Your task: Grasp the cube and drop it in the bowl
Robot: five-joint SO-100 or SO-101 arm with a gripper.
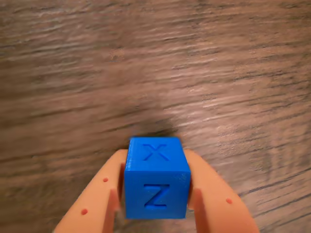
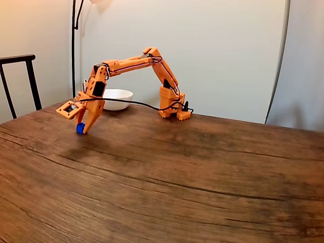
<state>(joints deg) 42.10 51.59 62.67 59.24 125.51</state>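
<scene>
A bright-blue cube with an engraved X on top and a Z on its front sits clamped between my orange fingers; my gripper is shut on it. In the fixed view the gripper points down at the table's far left, holding the cube just above the wood. The white bowl stands behind and to the right of the gripper, near the wall, its left side partly covered by the arm.
The arm's base is clamped at the table's back edge, with a black cable running to the wrist. A dark chair and a lamp pole stand at the left. The wooden table stretches wide in front.
</scene>
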